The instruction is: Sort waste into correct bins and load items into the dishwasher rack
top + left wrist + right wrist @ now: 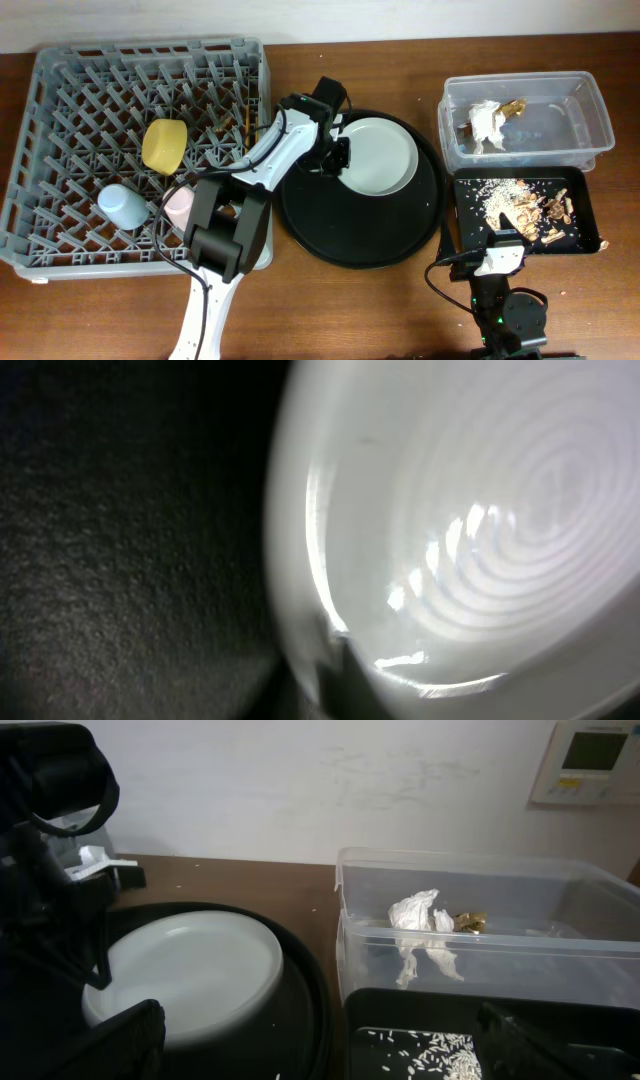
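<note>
The pale plate (pixel 378 155) lies on the large round black tray (pixel 365 235). My left gripper (pixel 337 155) is at the plate's left rim and looks closed on it. In the left wrist view the plate (pixel 480 510) fills the right part of the frame, with a dark finger (pixel 332 665) on its rim. The yellow bowl (pixel 163 145), light blue cup (pixel 122 205), pink cup (pixel 179 205) and chopsticks (pixel 226 125) are in the grey rack (pixel 60 110). The napkin (pixel 487 126) and gold scrap (pixel 515 107) lie in the clear tub (pixel 590 120). Crumbs (pixel 535 207) lie in the shallow black tray (pixel 585 195). My right gripper (pixel 503 237) is open and empty at that tray's front edge.
In the right wrist view the clear tub (pixel 600 910) with the napkin (pixel 420 920) stands behind the black tray (pixel 400 1010), and the plate (pixel 190 970) is to the left. The left arm (pixel 255 165) reaches over the rack's right edge. The wall is behind.
</note>
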